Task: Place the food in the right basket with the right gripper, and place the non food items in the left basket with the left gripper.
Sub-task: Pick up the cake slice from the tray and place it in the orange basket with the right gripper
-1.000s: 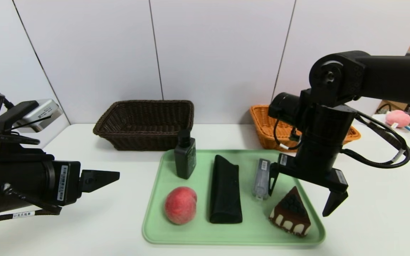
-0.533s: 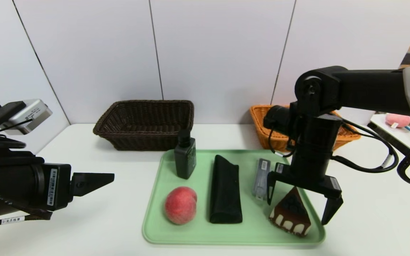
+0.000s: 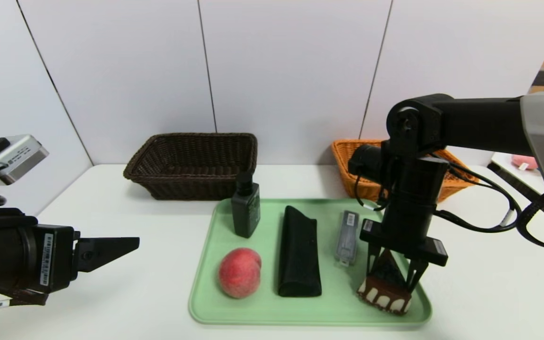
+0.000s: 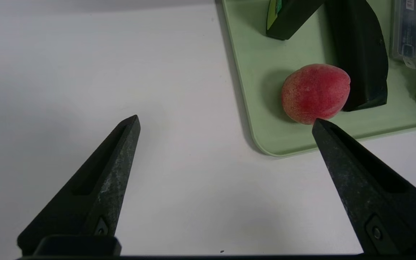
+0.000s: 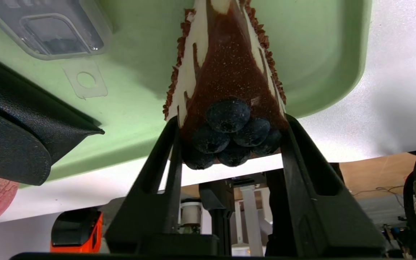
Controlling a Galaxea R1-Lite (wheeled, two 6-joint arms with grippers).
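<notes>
Fingers of right gripper [image 3: 396, 279] now clenched on cake slice [image 3: 385, 288], open a second ago; slice still seated on tray [image 3: 262, 311]. Lift toward orange basket [image 3: 347, 160] judged next. Left gripper [image 4: 226, 122] spread wide, idle over surface [image 3: 111, 293].

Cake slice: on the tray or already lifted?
On the tray. The cake slice rests flat on the green tray; the right gripper has its fingers shut against both its sides.
</notes>
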